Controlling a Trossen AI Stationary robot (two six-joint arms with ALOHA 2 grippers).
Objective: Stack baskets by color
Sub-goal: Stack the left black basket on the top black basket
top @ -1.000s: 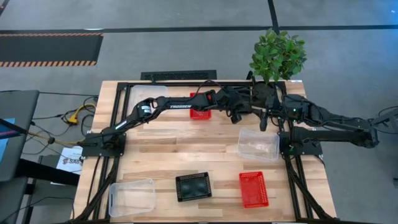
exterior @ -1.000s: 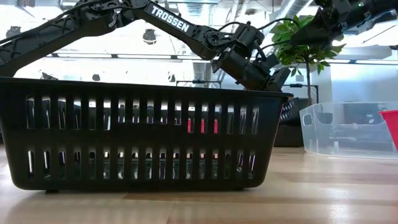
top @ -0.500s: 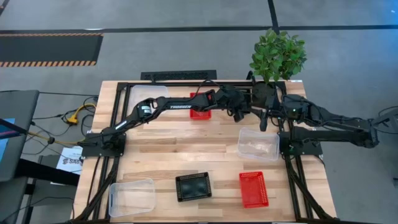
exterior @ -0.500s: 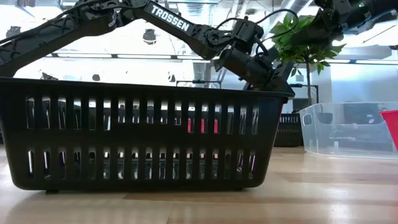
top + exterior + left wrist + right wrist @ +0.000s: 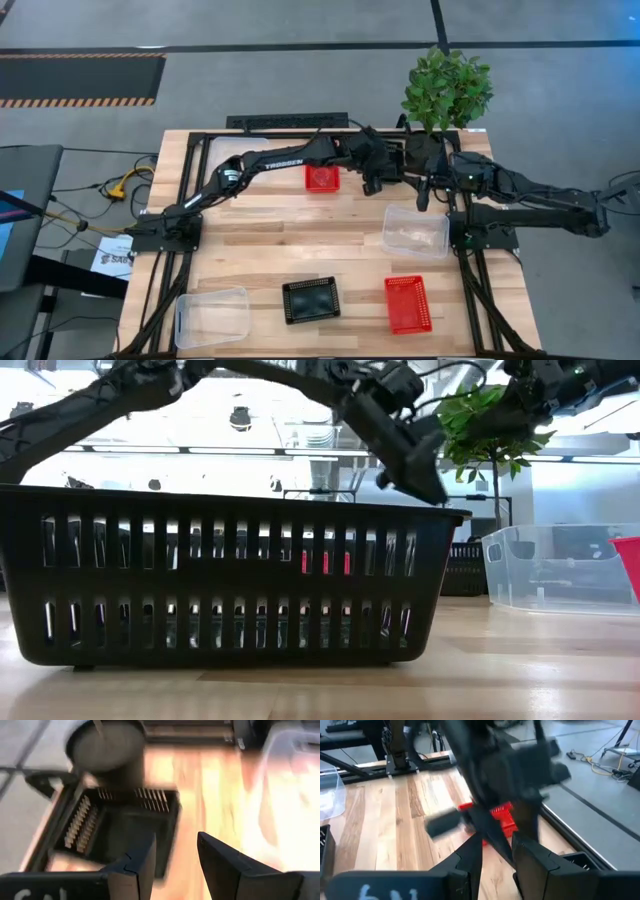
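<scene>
My left gripper [image 5: 175,842] hangs open over the table's far right, near the plant, with nothing between its fingers. Below it a black basket [image 5: 120,830] stands on the wood beside the plant's pot [image 5: 105,745]. A red basket [image 5: 321,178] sits at the far middle. Along the near edge stand a clear basket [image 5: 212,317], another black basket [image 5: 311,300] and another red basket [image 5: 408,303]. A second clear basket [image 5: 415,230] is at the right. My right gripper [image 5: 497,852] waits open at the far right, holding nothing.
The potted green plant [image 5: 446,88] stands at the far right corner, close to both arms. In the low view the near black basket [image 5: 230,585] fills the foreground. Bare wood lies in the table's middle, between the far and near rows of baskets.
My left gripper has risen from just above the black basket by the plant and tipped its fingers further down. The arm has lifted with it, and now hides the far part of the far red basket in the high view. The baskets have stayed in place.
</scene>
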